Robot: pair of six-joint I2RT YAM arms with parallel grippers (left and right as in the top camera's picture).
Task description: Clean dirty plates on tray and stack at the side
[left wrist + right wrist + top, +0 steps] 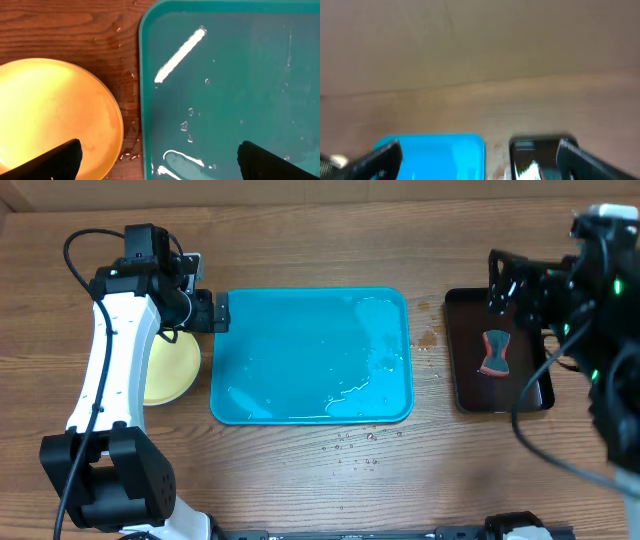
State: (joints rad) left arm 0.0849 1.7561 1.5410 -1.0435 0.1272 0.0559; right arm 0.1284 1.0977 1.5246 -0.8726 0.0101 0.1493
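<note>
The turquoise tray [310, 395] lies mid-table with only water pooled in it; no plate is on it. A pale yellow plate [175, 370] rests on the wood just left of the tray, partly under my left arm. In the left wrist view the plate [55, 110] sits beside the tray's [225, 75] left rim. My left gripper [218, 312] [160, 165] hangs open above the gap between the plate and the tray, holding nothing. My right gripper [507, 285] [480, 162] is open and empty at the far right, over the black tray.
A narrow glossy black tray [462, 380] [535, 152] stands right of the turquoise one, and a red-and-grey cleaning tool [495, 352] lies in it. Water drops [355, 445] spot the wood in front of the tray [435, 155]. The right wrist view is blurred.
</note>
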